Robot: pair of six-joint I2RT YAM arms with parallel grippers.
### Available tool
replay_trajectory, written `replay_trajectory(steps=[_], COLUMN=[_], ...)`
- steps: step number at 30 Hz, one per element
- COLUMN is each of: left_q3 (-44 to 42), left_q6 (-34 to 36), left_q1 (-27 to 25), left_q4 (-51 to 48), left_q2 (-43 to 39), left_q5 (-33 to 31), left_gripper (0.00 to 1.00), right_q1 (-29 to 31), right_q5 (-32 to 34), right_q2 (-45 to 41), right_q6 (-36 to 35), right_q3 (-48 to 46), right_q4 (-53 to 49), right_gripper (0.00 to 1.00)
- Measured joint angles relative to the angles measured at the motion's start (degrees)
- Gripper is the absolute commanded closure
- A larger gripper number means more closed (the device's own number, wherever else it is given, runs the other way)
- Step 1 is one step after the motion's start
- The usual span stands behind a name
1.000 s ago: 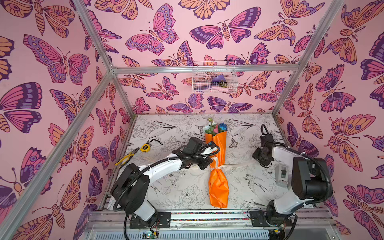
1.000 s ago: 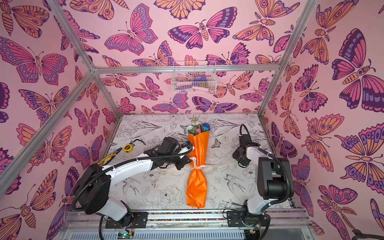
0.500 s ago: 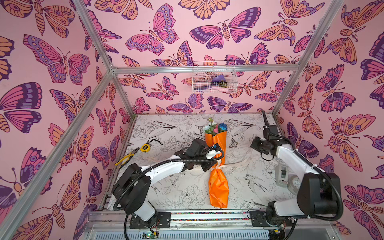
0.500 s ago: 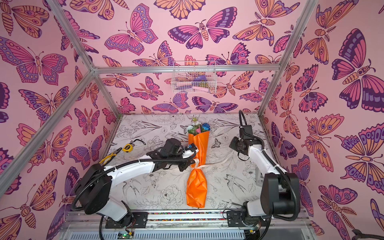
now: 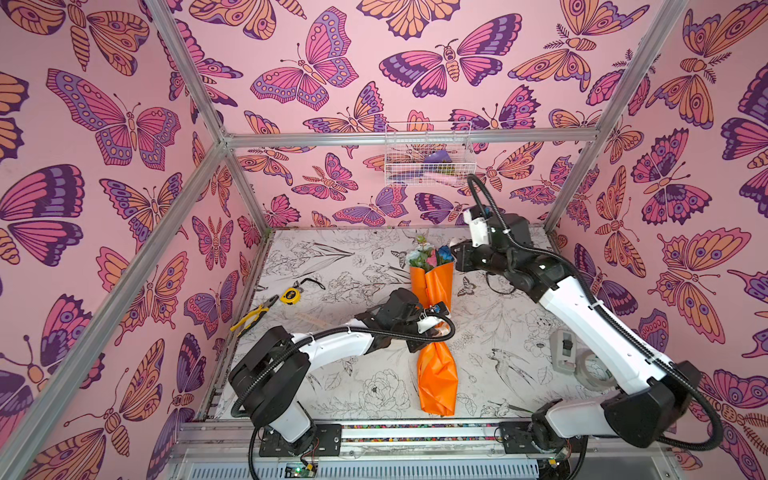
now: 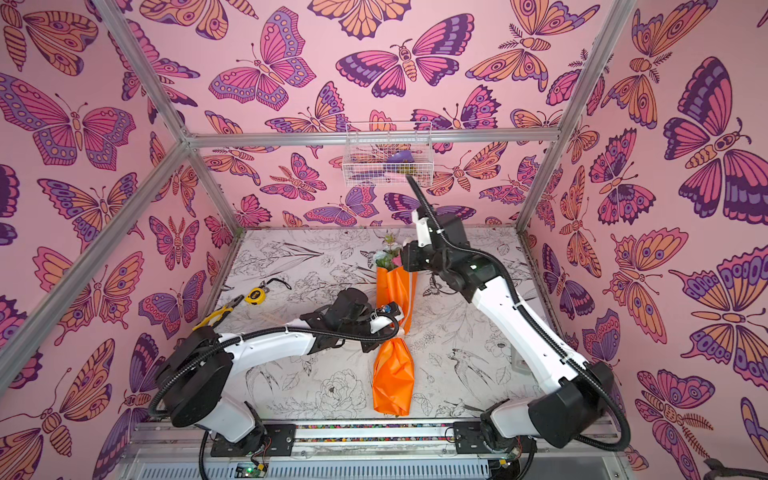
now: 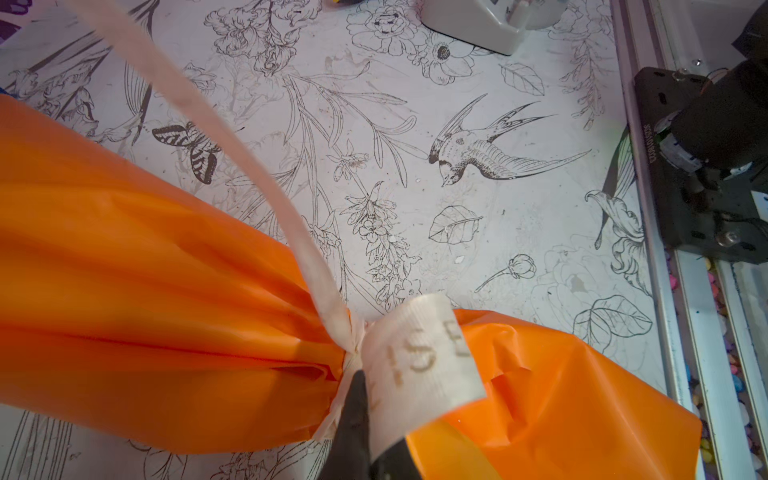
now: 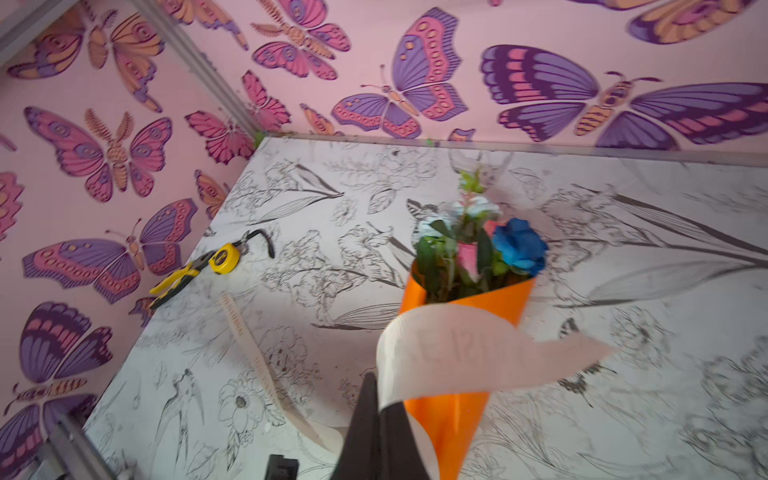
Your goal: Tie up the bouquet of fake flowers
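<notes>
The bouquet of fake flowers [image 5: 436,374] [image 6: 392,374] lies along the table in orange paper, with its blue, pink and white blooms [image 8: 478,245] at the far end. A cream ribbon [image 7: 424,357] is knotted round its pinched waist. My left gripper [image 5: 434,332] [image 6: 386,332] [image 7: 372,415] sits low at that waist, shut on the lettered ribbon end right beside the knot. The other ribbon strand [image 7: 249,158] runs up to my right gripper [image 5: 457,253] [image 6: 405,257] [image 8: 380,411]. That gripper is raised beside the blooms and is shut on the ribbon end [image 8: 478,353].
Yellow pliers [image 5: 253,318] and a yellow tape measure [image 5: 289,296] lie at the left, with a loose cream ribbon strip [image 8: 245,336] near them. A grey tape dispenser [image 5: 563,349] stands at the right under my right arm. A wire basket [image 5: 428,153] hangs on the back wall.
My right arm has risen from the table at the right and swung in toward the blooms, drawing its ribbon strand up. The left gripper has stayed at the waist.
</notes>
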Motion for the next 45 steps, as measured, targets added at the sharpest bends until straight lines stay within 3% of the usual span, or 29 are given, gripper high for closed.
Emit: replay_trajectory(steps=[10,19,21,26,30,36,41,45], left_q3=[-1.0,-0.9,-0.9,-0.9,-0.9,-0.9,-0.9,-0.9], left_q6=[3.2,4.8,4.9,4.9,4.9,4.8,4.8,4.7], left_q1=[-2.2,-4.9,-5.2,-6.1,-6.6,-7.1,-6.9,-6.6], left_q4=[2.2,2.4,2.4,2.4,2.4,2.4,2.4,3.1], left_q2=[0.1,2.7,2.9,3.2,3.8,4.4,4.4,4.4], left_q5=[-0.2,-1.5,-1.7,-2.2,-2.5,-3.2,-3.9,-5.3], left_gripper=[1.00,1.00,1.00,1.00,1.00,1.00,1.00,1.00], right_q1=[12.1,21.8,23.3,24.0,23.1,22.8,22.6,18.2], right_q5=[-6.9,-12.9,-14.1,-18.7,-20.9,-19.1,-10.8,-3.3], right_q2=[15.0,24.2,25.4,27.0,28.3,28.4,28.2,25.2], right_q6=[-3.0,-6.7,-7.7,-9.1,-9.5,-9.8,-8.9,-5.5], right_q3=[12.2,18.8,19.5,20.9,21.9,22.3,23.4,21.9], right_q4=[-0.7,-7.7,-9.6,-13.6,-15.2,-17.0,-20.6,-22.0], right_gripper=[1.00,0.99,0.94,0.67,0.53,0.47,0.47,0.46])
